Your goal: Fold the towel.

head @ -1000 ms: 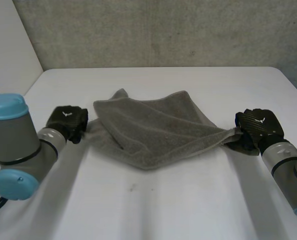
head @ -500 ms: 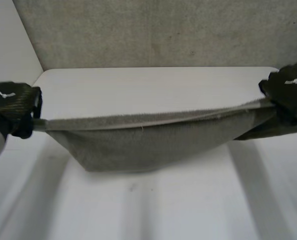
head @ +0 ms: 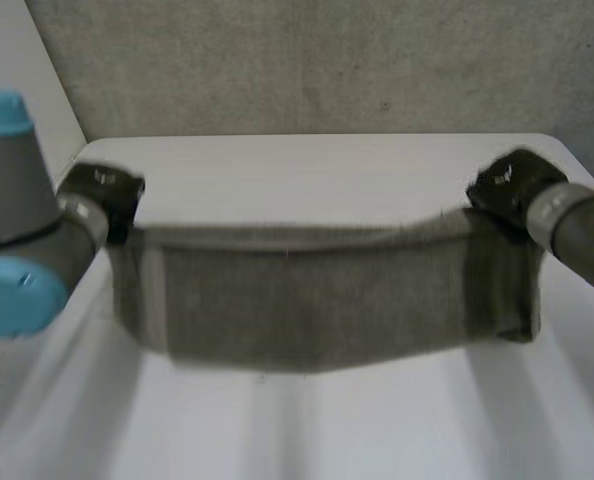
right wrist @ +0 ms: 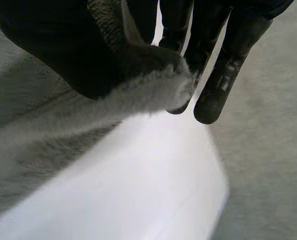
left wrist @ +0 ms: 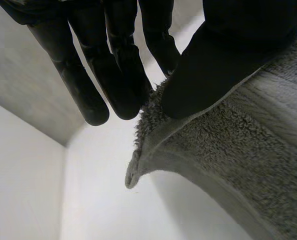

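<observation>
Hanging in the air between my two hands, the grey towel (head: 317, 300) makes a broad band over the middle of the white table (head: 307, 170). Its top edge is pulled nearly straight from one grip to the other, and its lower edge sags in a shallow curve. I cannot tell whether that lower edge touches the tabletop. Near each end the cloth looks doubled, with a darker flap dropping straight down below the grip. My left hand (head: 102, 195) has the top corner at its own end. In the left wrist view my thumb (left wrist: 223, 55) is pressed down on the pile there, pinching the hem against my straight fingers (left wrist: 113, 75), and the very tip of the corner pokes out past them and droops toward the table. My right hand (head: 512, 190) has the opposite top corner. In the right wrist view that corner is bunched between my thumb (right wrist: 53, 50) and my fingers (right wrist: 213, 75), clamped tight, and the rest of the cloth runs away from my palm in a taut sheet above the white surface. Both hands are raised off the table and set well apart, one toward each side edge. My left arm (head: 17, 250) and right arm (head: 577, 235) reach in from the near corners, and a rough grey wall (head: 307, 70) stands behind the table's far edge.
</observation>
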